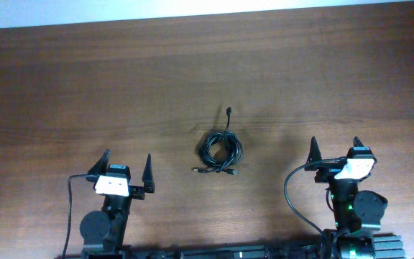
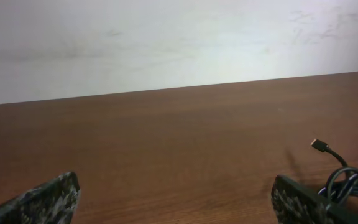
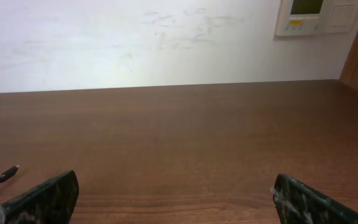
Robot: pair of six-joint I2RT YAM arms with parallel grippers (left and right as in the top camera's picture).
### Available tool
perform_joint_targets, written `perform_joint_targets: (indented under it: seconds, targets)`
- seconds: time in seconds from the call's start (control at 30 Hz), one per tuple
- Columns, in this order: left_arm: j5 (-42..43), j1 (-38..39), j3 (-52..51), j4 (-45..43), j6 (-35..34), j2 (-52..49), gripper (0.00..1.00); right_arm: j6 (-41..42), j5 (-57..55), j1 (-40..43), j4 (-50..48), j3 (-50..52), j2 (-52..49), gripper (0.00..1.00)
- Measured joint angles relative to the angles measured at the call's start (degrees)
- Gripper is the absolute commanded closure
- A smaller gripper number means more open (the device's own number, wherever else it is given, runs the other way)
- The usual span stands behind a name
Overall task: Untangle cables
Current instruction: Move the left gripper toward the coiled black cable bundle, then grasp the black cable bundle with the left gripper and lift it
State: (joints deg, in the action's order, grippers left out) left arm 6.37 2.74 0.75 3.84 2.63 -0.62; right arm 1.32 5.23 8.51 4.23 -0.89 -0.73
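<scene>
The cables [image 1: 220,149] lie coiled mid-desk [image 1: 63,79], between the arms, one loose end pointing away from them. The left pincer [image 1: 128,155] and right pincer [image 1: 335,142] gape empty, with the left slightly nearer.

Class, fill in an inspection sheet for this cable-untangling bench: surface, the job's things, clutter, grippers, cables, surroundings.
Surface: brown wood-grain table, no spills or marks seen.
Job's things: thin black cables in one small coil mid-table, between the two arms; one plug end sticks out towards the far side.
Clutter: nothing seen.
Grippers: left gripper and right gripper both empty, jaws wide apart, neither touching the coil.
Cables: a thicker black wire loops beside each arm, left wire and right wire.
Surroundings: white wall behind the table; wall control panel high on it, seen from the right wrist.
</scene>
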Motion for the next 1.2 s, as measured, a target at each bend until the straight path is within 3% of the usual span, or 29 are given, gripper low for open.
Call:
perform_joint_targets:
  seconds: [0.2,0.3,0.4,0.5,0.67,0.93,0.97,1.03,1.13,1.2]
  targets:
    - [-0.81,0.0,0.94,2.86,-3.72,-0.09,0.01,-0.02,-0.02,0.0,0.0,0.0,0.0,0.02]
    - [3.06,0.0,6.64,12.46,-5.07,-1.42,0.01,-0.04,-0.02,0.0,0.0,0.02,0.04,0.02]
    - [6.51,0.0,14.25,16.57,-6.91,-5.79,0.01,-0.02,0.0,0.0,-0.04,0.02,0.11,0.02]
    - [12.41,0.0,17.51,16.65,-11.69,-14.29,0.01,0.0,-0.02,0.0,-0.09,0.04,0.11,0.02]
    - [17.0,2.23,24.44,17.0,-13.25,-32.17,0.01,-0.04,-0.02,0.0,-0.13,0.04,0.15,0.02]
    - [13.18,19.91,39.04,16.5,-13.46,-65.96,0.01,-0.02,-0.02,0.0,-0.17,0.04,0.17,0.02]
    - [13.09,21.73,41.11,12.74,-13.53,-70.42,0.01,-0.02,-0.02,0.0,-0.13,0.04,0.15,0.02]
    - [15.74,22.58,41.99,6.56,-13.73,-75.47,0.01,-0.04,-0.02,0.0,-0.15,0.07,0.15,0.02]
    - [20.31,22.64,42.01,3.8,-13.99,-80.7,0.13,0.0,0.0,0.0,-0.15,0.04,0.15,0.01]
    - [14.34,23.17,42.16,6.88,-19.15,-82.18,0.13,-0.02,0.0,0.0,-0.15,0.07,0.15,0.01]
